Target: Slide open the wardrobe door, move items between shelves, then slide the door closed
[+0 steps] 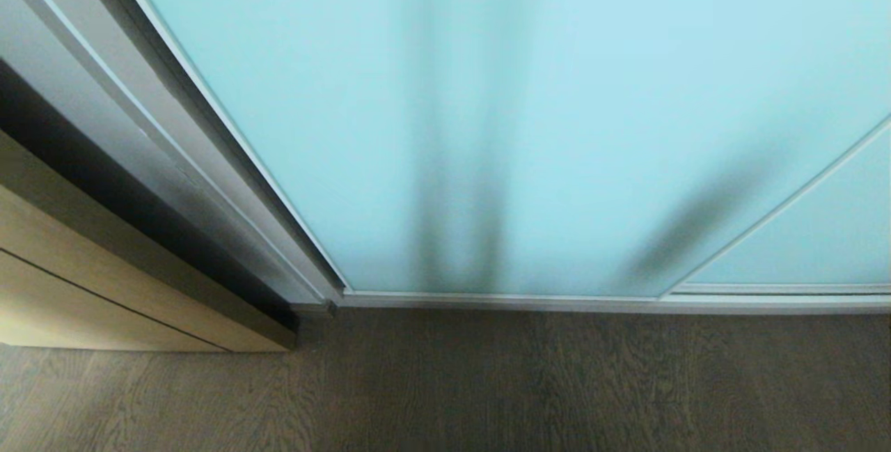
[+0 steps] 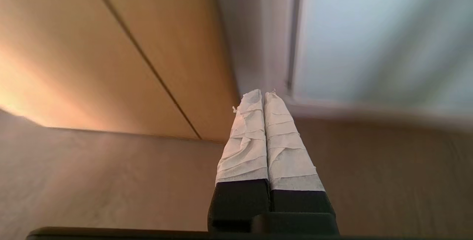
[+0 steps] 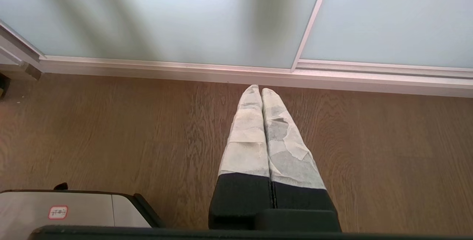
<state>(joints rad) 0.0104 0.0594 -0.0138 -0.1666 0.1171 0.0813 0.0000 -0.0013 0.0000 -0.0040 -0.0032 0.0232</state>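
**Currently: wardrobe door shut, both claws pressed together, nothing held**

Head view: sliding wardrobe door (image 1: pixel 529 118), frosted pale aqua glass in a thin silver-white frame, fills most of the frame and sits closed, its bottom rail on the track at the wood floor (image 1: pixel 487 382). A second aqua panel (image 1: pixel 814 236) overlaps it at lower right. Dark blurry vertical shapes show through the glass; can't tell what they are. Tan wood-grain cabinet (image 1: pixel 76 285) stands left of the door frame. No arm in the head view. Cushion and shelves not visible.

Left claw (image 2: pixel 263 95): white-wrapped fingers (image 2: pixel 245 140) pressed together, empty, pointing at the corner where the tan cabinet meets the door frame, above the floor.

Right claw (image 3: pixel 261 91): wrapped fingers (image 3: pixel 247 136) also pressed together, empty, over the floor, aimed at the door's bottom rail near the seam between the two panels. Part of a grey robot base (image 3: pixel 66 210) shows beside it.
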